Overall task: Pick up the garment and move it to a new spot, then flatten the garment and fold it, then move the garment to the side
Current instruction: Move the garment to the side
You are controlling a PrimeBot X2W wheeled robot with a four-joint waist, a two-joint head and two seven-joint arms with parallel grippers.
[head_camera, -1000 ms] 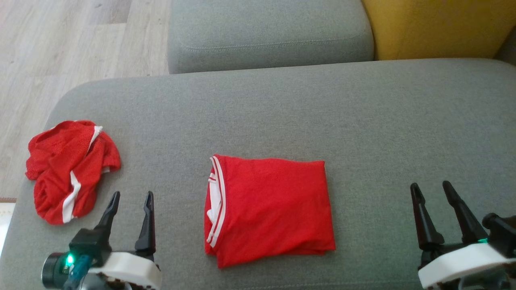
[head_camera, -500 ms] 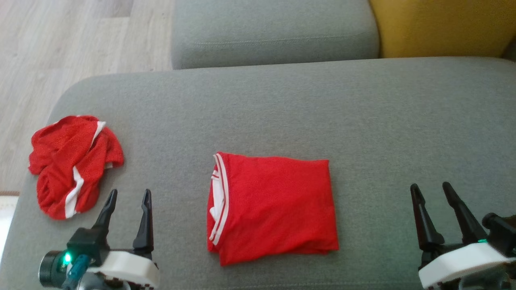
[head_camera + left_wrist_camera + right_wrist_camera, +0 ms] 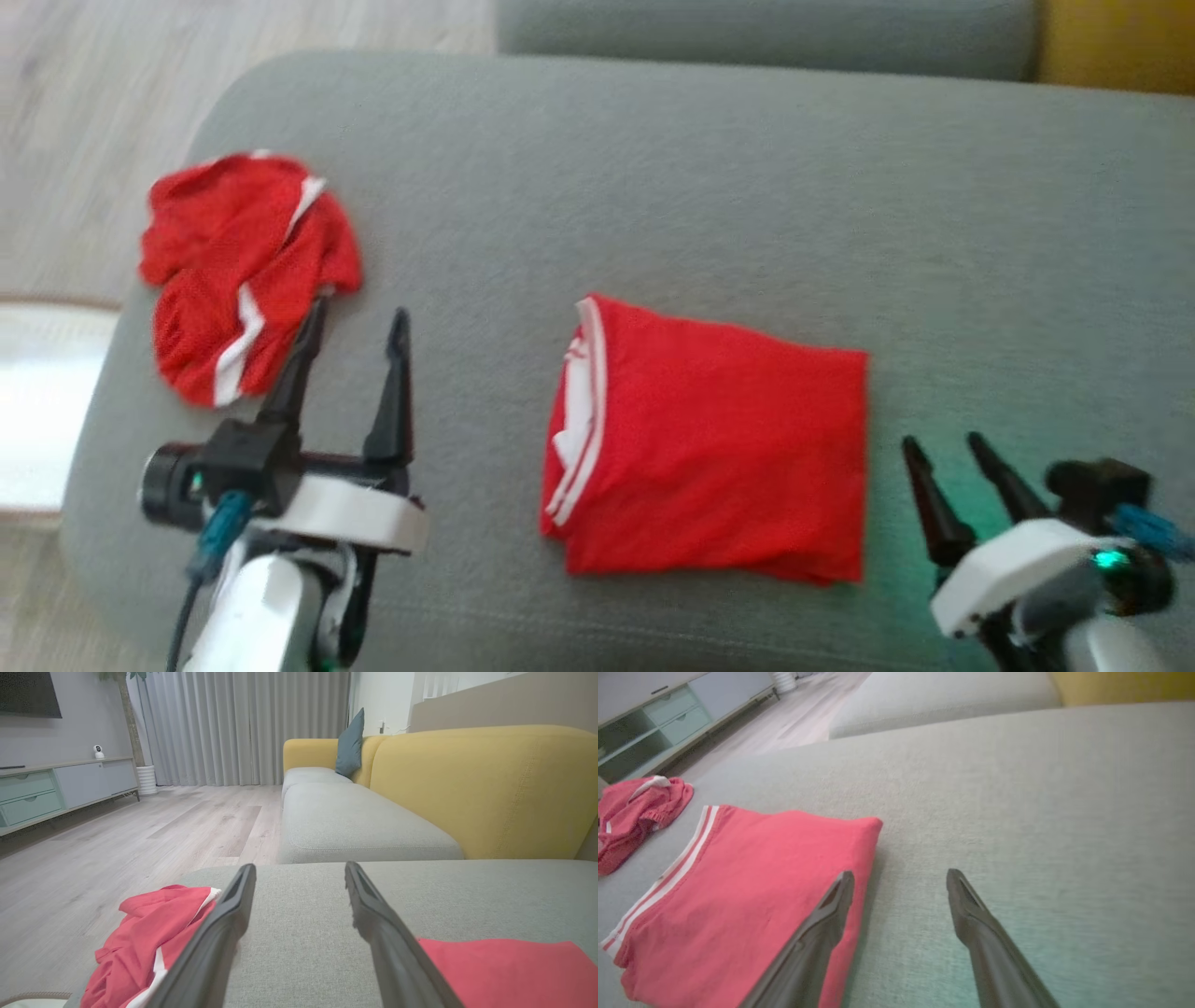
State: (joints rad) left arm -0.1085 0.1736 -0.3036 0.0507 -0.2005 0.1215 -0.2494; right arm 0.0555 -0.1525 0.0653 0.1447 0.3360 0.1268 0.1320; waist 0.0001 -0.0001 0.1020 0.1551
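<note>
Left claw (image 3: 362, 313) and right claw (image 3: 941, 441) both stand spread wide and empty, fingers pointing away from the robot, low over the grey sofa seat (image 3: 747, 187) that serves as the work surface. That broad cushion carries everything, with the wooden floor (image 3: 84, 93) beyond its left edge and a yellow backrest (image 3: 490, 788) behind. The folded red jersey (image 3: 719, 448) lies flat near the middle of the seat between the two claws, a neat rectangle with its white-striped edge turned toward the left claw. The right claw sits just beside its right edge, and in the right wrist view one finger overlaps that border; whether it touches the cloth I cannot tell. Judging by the tidy shape, flattening and folding look done, so the right claw's open stance probably suits pinching the right edge to move the bundle sideways. Smaller, at the seat's left edge, a crumpled red garment (image 3: 243, 271) with a white stripe lies in a heap, the left claw's outer finger reaching its near fringe.
</note>
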